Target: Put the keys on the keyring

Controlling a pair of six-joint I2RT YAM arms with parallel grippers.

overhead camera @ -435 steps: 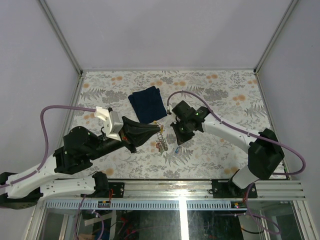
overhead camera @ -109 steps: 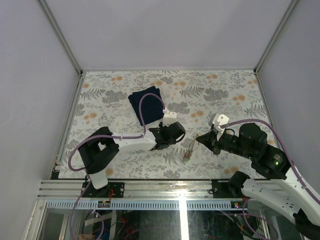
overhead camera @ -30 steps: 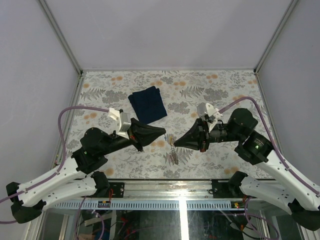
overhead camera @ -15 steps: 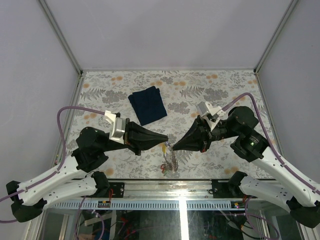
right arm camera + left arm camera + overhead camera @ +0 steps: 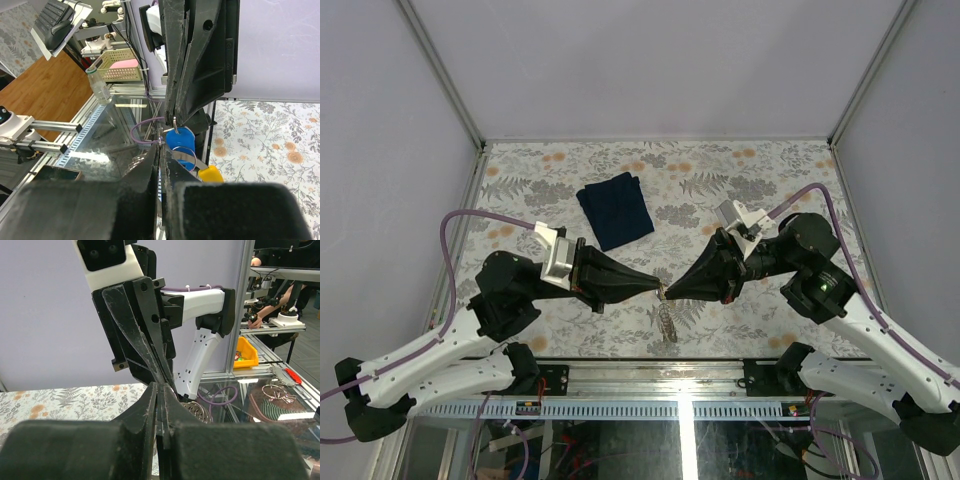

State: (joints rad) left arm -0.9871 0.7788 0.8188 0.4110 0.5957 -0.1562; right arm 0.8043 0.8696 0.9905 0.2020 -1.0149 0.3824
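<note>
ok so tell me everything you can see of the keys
The keys hang as one small bunch just under the meeting tips of the shut left gripper and right gripper, over the table. The right wrist view shows a blue plastic tag on a thin wire loop reaching the left tip, a yellow tag beside it and a silvery strip between, seemingly pinched by the right gripper.

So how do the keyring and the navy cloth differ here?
The keyring hangs in the air where the left gripper and right gripper meet tip to tip; the navy cloth lies flat on the table, untouched. The keyring is thin, silvery metal; the cloth is broad and dark.
</note>
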